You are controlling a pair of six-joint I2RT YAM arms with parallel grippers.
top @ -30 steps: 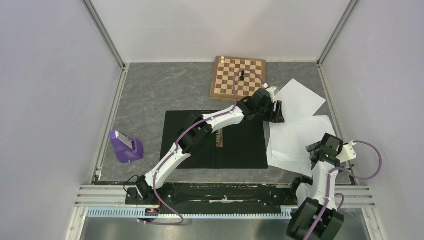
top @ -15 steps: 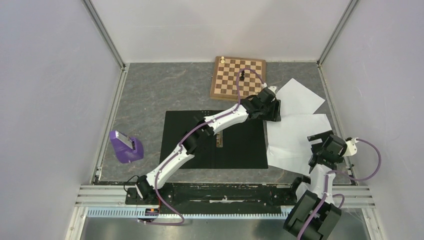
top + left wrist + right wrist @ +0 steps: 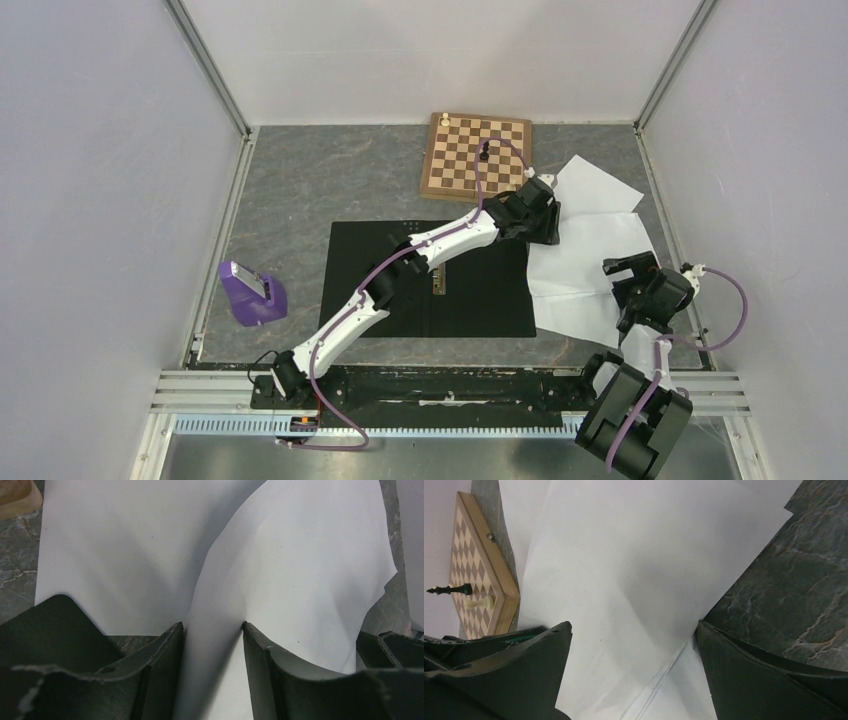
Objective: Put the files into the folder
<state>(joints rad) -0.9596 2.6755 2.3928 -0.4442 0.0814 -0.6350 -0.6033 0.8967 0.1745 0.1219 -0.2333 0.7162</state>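
Note:
The files are white sheets [image 3: 590, 270] overlapping on the grey table right of the folder [image 3: 470, 295], which lies open with its black inside up and a metal clip [image 3: 438, 275] along its spine. My left gripper [image 3: 545, 225] presses down on the sheets' left edge. In the left wrist view a raised fold of paper [image 3: 280, 570] fills the gap between the fingers of the left gripper [image 3: 212, 626] and touches both. My right gripper [image 3: 632, 265] hovers open over the sheets' right part. In the right wrist view the right gripper [image 3: 633, 625] holds nothing, with stacked paper edges [image 3: 664, 675] below.
A wooden chessboard [image 3: 476, 155] with a black piece [image 3: 485, 151] and a white piece [image 3: 444, 119] lies at the back, just behind the left gripper. A purple metronome [image 3: 252, 292] stands left of the folder. Metal rails and side walls border the table.
The left fingers have narrowed and bunched the sheet's edge, which slid left toward the folder. The right gripper has moved up and left over the sheets, still open.

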